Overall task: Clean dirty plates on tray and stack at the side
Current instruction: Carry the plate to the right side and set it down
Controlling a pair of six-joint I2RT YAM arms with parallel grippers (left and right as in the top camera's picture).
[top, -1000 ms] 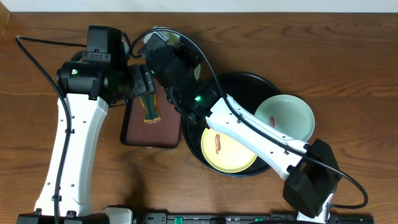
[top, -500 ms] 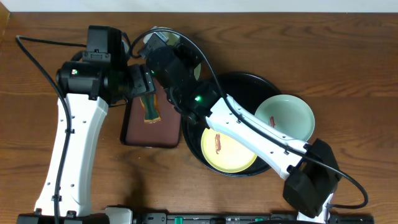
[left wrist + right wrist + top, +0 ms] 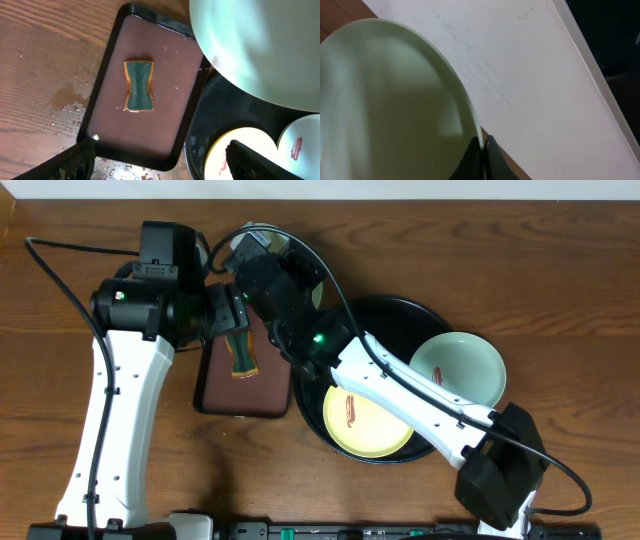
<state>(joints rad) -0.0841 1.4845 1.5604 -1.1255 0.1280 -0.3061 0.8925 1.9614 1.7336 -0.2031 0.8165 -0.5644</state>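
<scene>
My right gripper (image 3: 484, 150) is shut on the rim of a pale mint plate (image 3: 390, 110), held tilted above the table's far side. The same plate (image 3: 260, 50) fills the upper right of the left wrist view. The black tray (image 3: 400, 315) holds a yellow plate (image 3: 368, 420) with a red smear and a second mint plate (image 3: 460, 368), which shows a red mark in the left wrist view. My left gripper (image 3: 159, 150) hangs open and empty above the brown tray, beside the held plate.
A rectangular dark brown tray (image 3: 107, 75) left of the black tray holds a green sponge (image 3: 139, 86). Water drops (image 3: 65, 112) lie on the wooden table beside it. A white wall (image 3: 545, 90) runs along the table's far edge.
</scene>
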